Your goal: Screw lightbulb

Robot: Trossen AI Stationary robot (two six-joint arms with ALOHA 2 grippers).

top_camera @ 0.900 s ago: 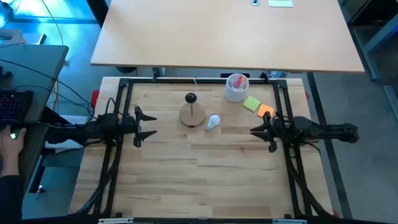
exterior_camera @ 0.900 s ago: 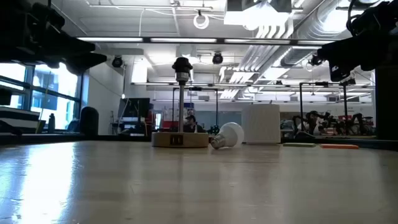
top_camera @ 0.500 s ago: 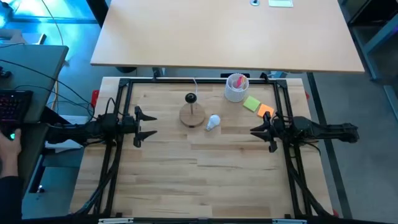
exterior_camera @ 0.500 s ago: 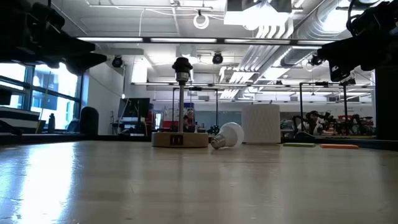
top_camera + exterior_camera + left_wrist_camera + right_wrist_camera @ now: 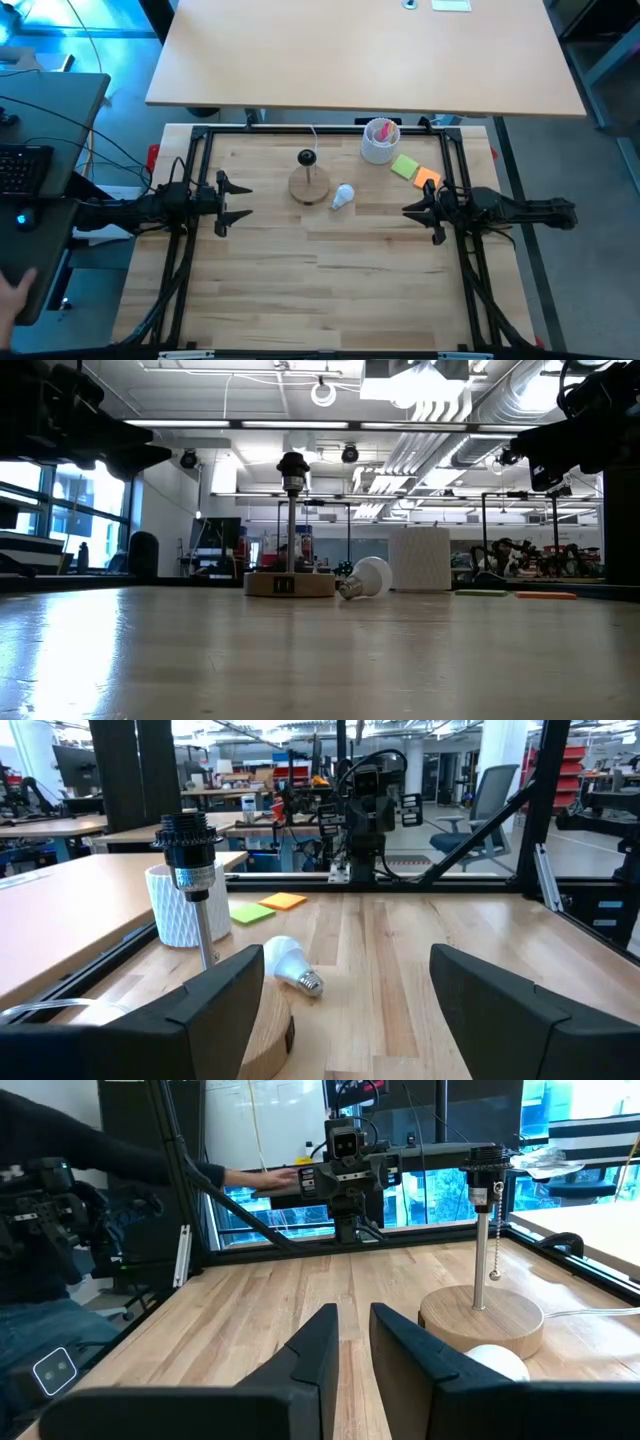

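Observation:
The lightbulb [image 5: 343, 196] lies on its side on the wooden table, just right of the round wooden disc stand [image 5: 310, 187] with its black socket [image 5: 306, 158] on a post. The bulb also shows in the low view [image 5: 368, 578], the left wrist view [image 5: 290, 963] and the right wrist view [image 5: 490, 1363]. My left gripper [image 5: 245, 202] hovers at the table's left, open and empty, pointing at the stand [image 5: 265, 1030]. My right gripper [image 5: 405, 211] hovers at the table's right, its fingers [image 5: 320, 1330] almost together and empty.
A white perforated cup [image 5: 381, 140] with pink contents stands at the far edge, right of the stand. A green note [image 5: 405, 166] and an orange note [image 5: 427, 179] lie near my right gripper. A black frame [image 5: 200, 135] rims the table. A person's hand [image 5: 12, 292] shows beyond the left edge.
Both arms and the task's things have kept still. The person's hand beyond the table's left edge has drawn away from the keyboard toward the near side.

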